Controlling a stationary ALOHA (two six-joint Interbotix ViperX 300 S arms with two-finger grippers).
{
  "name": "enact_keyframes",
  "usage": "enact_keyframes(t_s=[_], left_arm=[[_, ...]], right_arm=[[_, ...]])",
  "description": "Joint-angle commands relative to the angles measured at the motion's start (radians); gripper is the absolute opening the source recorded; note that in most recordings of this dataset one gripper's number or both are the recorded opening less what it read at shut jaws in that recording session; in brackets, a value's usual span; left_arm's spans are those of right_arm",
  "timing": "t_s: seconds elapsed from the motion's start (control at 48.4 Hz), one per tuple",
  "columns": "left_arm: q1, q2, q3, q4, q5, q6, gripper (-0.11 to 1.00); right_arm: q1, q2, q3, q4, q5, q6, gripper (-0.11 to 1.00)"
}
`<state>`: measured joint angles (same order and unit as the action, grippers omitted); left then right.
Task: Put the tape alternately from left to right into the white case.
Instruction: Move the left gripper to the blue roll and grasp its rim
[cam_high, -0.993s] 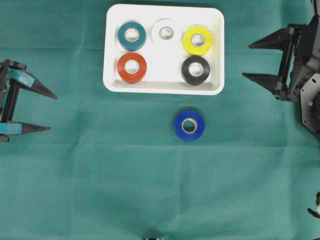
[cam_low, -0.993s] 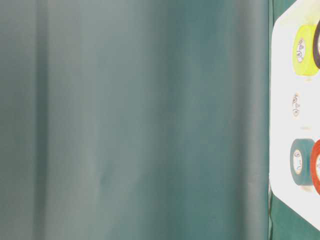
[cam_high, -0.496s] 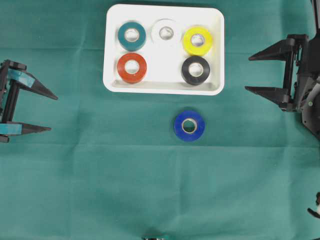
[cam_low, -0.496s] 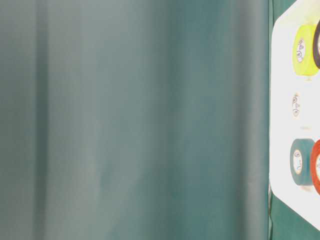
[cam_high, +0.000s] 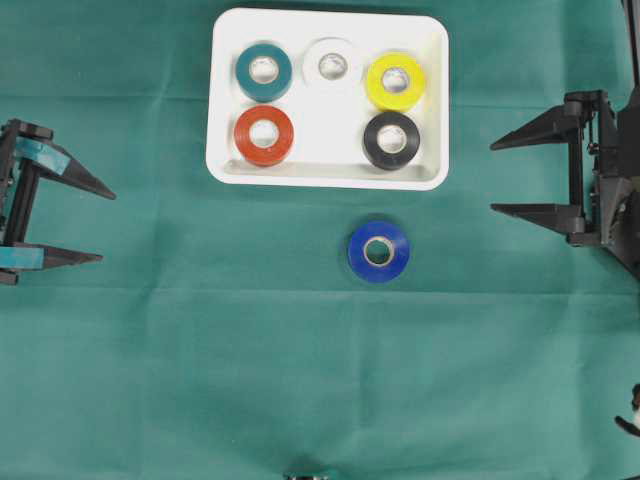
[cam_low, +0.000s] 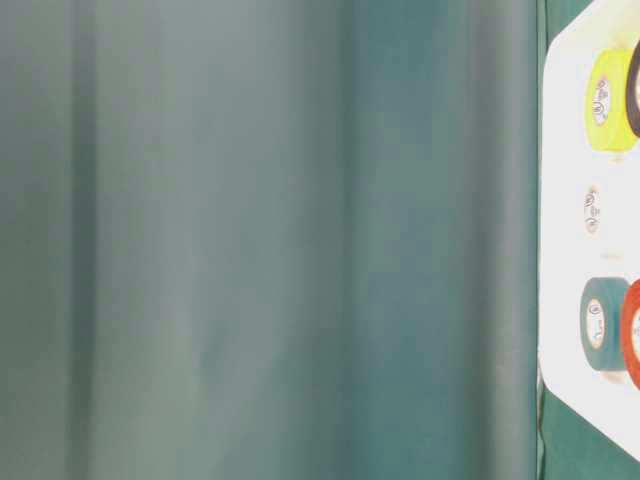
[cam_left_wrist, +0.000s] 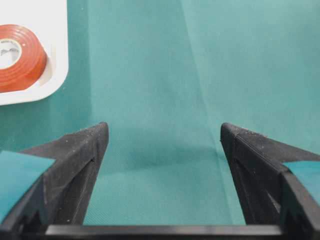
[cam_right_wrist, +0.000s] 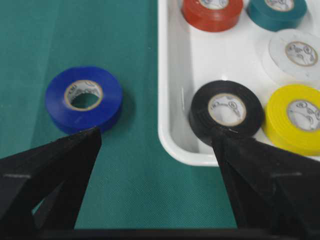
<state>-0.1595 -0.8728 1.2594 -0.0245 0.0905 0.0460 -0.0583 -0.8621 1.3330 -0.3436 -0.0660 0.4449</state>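
Blue tape roll (cam_high: 378, 251) lies alone on the green worktop just below the white case (cam_high: 227, 168) holding five, so we judge both parted, empty jaws await it.

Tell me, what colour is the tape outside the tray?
Blue tape, clearest in the overhead view.

My left gripper (cam_high: 95, 222) has two long black fingers (cam_high: 68, 259) that end in sharp points, with teal tape stuck on them. My right gripper (cam_high: 505, 177) is all black, with pointy triangle fingers (cam_high: 535, 212) too.
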Motion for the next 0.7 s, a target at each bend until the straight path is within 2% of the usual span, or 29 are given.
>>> enact_keyframes(t_s=[0.0,0.228,0.352,0.455,0.683], left_arm=[[-0.003,0.003,-0.029,0.0,-0.009,0.002,0.9],[-0.014,0.005,-0.046,0.0,-0.008,0.002,0.9],[-0.058,0.023,-0.064,0.0,-0.032,0.002,0.9],[-0.103,0.067,-0.084,0.0,-0.097,0.003,0.89],[-0.109,0.17,-0.141,0.002,-0.155,0.009,0.9]], right_arm=[[0.003,0.005,-0.011,-0.005,-0.014,0.0,0.61],[0.003,0.005,-0.012,-0.003,-0.014,-0.003,0.61],[0.003,0.005,-0.011,-0.003,-0.015,-0.002,0.61],[0.003,0.005,-0.011,-0.003,-0.018,-0.002,0.61],[0.003,0.005,-0.014,-0.003,-0.021,-0.002,0.61]])
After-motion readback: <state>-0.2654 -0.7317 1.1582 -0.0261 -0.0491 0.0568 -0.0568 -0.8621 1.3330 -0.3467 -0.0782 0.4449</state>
